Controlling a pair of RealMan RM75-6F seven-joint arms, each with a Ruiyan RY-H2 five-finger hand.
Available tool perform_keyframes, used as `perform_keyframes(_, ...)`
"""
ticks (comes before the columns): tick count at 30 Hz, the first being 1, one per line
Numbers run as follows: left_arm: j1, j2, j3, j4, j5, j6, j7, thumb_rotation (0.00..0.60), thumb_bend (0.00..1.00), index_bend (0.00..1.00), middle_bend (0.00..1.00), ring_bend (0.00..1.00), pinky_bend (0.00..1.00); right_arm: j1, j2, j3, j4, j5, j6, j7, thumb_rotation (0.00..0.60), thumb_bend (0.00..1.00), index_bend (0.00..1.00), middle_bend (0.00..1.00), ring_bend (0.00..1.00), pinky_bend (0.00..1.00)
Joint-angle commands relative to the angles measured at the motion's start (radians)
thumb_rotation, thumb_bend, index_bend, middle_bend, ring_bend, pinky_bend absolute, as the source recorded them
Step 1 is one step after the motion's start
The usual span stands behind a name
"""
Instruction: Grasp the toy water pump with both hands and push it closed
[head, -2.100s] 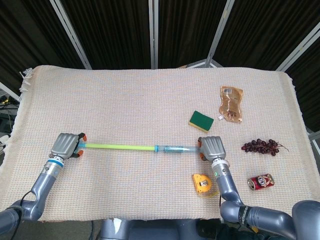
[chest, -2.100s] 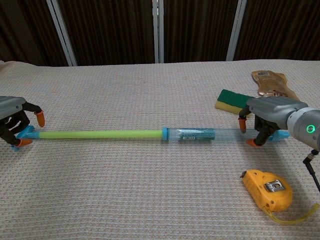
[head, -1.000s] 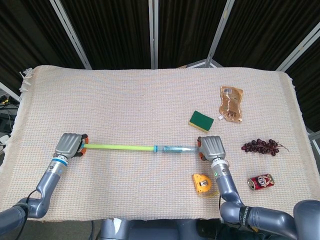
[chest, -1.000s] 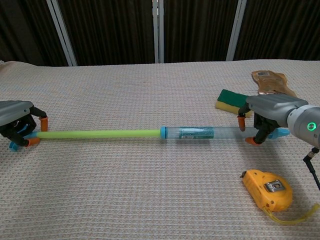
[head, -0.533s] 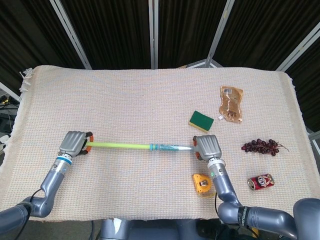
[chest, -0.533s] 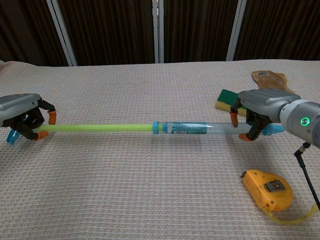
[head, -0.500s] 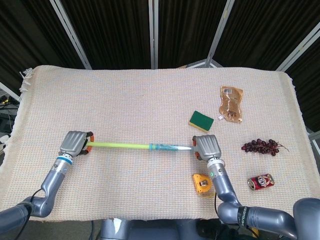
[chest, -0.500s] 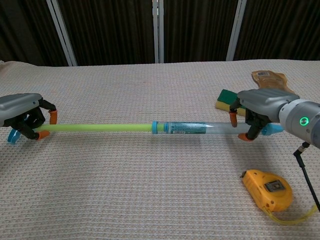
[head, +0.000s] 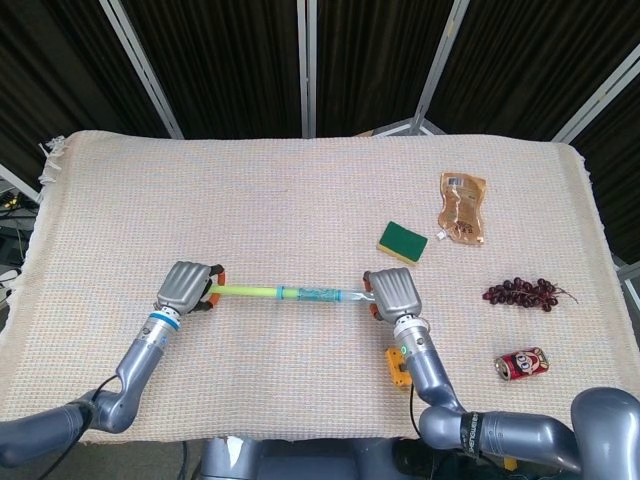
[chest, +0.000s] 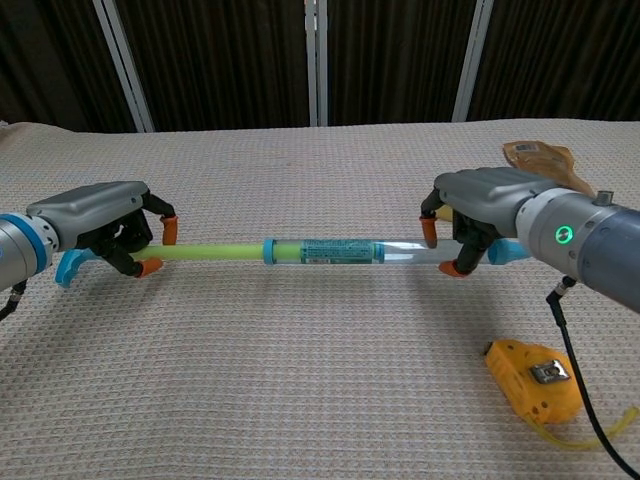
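Note:
The toy water pump lies across the middle of the cloth: a clear blue-capped barrel on the right and a short stretch of yellow-green rod on the left. My left hand grips the rod's blue handle end, orange fingertips curled around it. My right hand grips the barrel's far end in the same way. The pump sits slightly above the cloth between both hands.
A yellow tape measure lies just in front of my right hand. A green sponge, a brown pouch, grapes and a red can sit to the right. The woven cloth covers the table.
Both hands have moved inward toward each other, the rod sliding far into the barrel; the visible yellow-green rod is much shorter than before. The sponge is now behind my right hand in the chest view.

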Motion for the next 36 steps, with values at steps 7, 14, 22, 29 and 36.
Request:
perform_keyframes(7,-0.029,-0.026,-0.013,-0.032,-0.022,0.000,0.040,0.600,0.41,0.76,0.82,0.80,1.00,0.019,-0.012,0.003,-0.007,0.002,0.008,-0.017,0.600,0.39,0.62,1.00,1.00,1.00)
perform_keyframes(14,-0.053,-0.047,-0.021,-0.052,-0.029,-0.003,0.057,0.600,0.41,0.76,0.82,0.80,1.00,0.040,-0.032,0.008,-0.006,0.002,0.008,-0.030,0.600,0.39,0.62,1.00,1.00,1.00)
perform_keyframes(22,-0.080,-0.084,-0.032,-0.053,-0.047,0.000,0.082,0.600,0.44,0.76,0.82,0.80,1.00,0.059,-0.054,0.017,0.004,0.013,0.011,-0.038,0.600,0.43,0.62,1.00,1.00,1.00)
perform_keyframes(29,-0.086,-0.102,-0.030,-0.035,-0.050,0.005,0.066,0.600,0.44,0.74,0.82,0.80,1.00,0.059,-0.047,0.021,0.011,0.025,0.011,-0.028,0.600,0.43,0.62,1.00,1.00,1.00)
perform_keyframes(36,-0.084,-0.101,-0.018,-0.020,-0.022,0.018,0.029,0.600,0.41,0.23,0.81,0.80,1.00,0.049,-0.022,0.010,0.006,0.024,-0.005,0.002,0.600,0.18,0.21,1.00,1.00,1.00)
